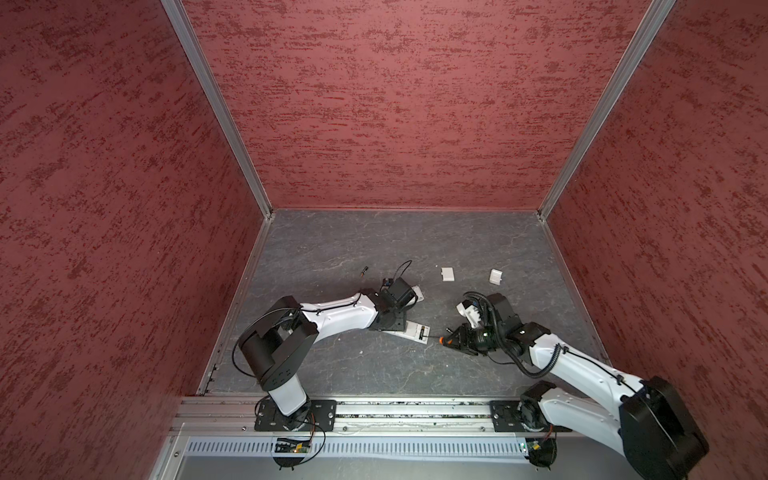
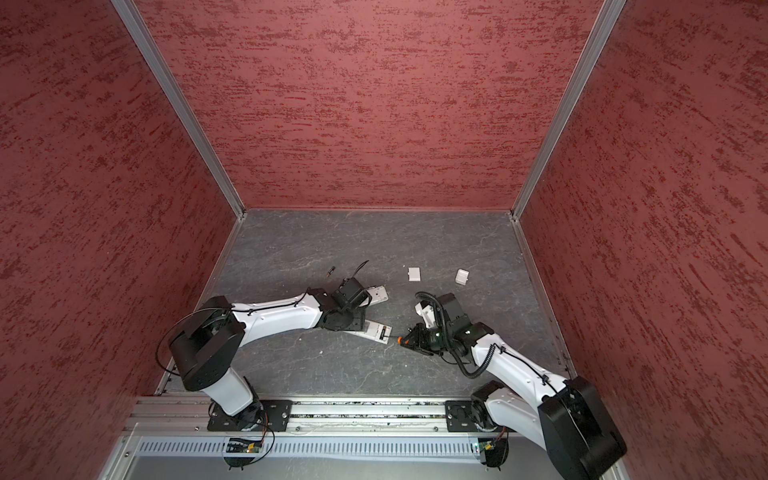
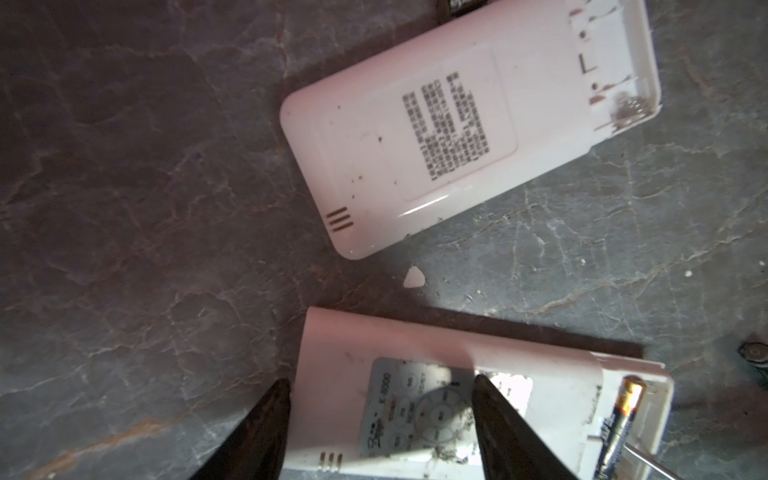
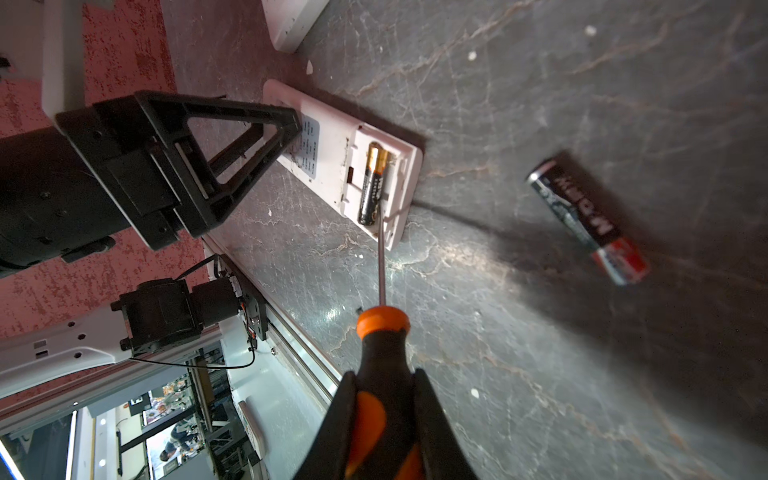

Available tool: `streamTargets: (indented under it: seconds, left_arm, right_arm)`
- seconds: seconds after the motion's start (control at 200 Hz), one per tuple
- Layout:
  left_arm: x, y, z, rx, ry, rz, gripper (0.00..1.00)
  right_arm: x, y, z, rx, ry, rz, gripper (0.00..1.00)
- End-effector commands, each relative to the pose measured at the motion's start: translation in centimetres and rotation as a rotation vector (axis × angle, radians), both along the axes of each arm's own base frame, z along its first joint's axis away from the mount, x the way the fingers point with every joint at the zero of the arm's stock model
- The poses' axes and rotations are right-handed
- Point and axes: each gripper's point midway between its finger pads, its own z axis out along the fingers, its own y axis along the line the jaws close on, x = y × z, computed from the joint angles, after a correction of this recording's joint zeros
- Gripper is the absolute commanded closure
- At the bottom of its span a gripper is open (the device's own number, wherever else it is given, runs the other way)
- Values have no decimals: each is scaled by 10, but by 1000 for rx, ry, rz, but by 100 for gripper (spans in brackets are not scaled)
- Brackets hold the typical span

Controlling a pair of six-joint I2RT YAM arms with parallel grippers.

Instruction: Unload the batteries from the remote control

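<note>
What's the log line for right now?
left gripper: open at remote | right gripper: grips screwdriver | screwdriver tip: at battery in remote | loose battery: on table

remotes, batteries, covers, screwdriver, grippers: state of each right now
near remote: back up, compartment open, not yet emptied
battery in compartment: seated
loose battery: out, lying on table
second loose battery: out, lying on table
far remote: back up, compartment open, nothing seen inside
two covers: off, lying on table
screwdriver: held, tip at seated battery's end
left gripper: open, tips at near remote
right gripper: shut on screwdriver
</note>
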Motion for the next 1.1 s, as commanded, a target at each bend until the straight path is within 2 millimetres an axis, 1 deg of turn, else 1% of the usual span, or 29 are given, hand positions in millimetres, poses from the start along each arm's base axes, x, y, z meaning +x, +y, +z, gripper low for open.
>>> streamTargets:
  seconds: [0.0,0.291,0.756,1.097]
  left_arm:
    - [-9,-5,-10,12,39,-25,32]
    - [-9,-4,-11,16,40,-17,32]
    - [-9,-6,-11,9,38,-14,32]
    - [-9,-6,-10,8,35,-9,32]
  right_arm:
    - [-1,8,10,56,-27,23,100]
    - [-2,9,15,67,-37,32,100]
    - [0,12,9,65,-18,45,100]
    - [1,14,9,67,-16,48,100]
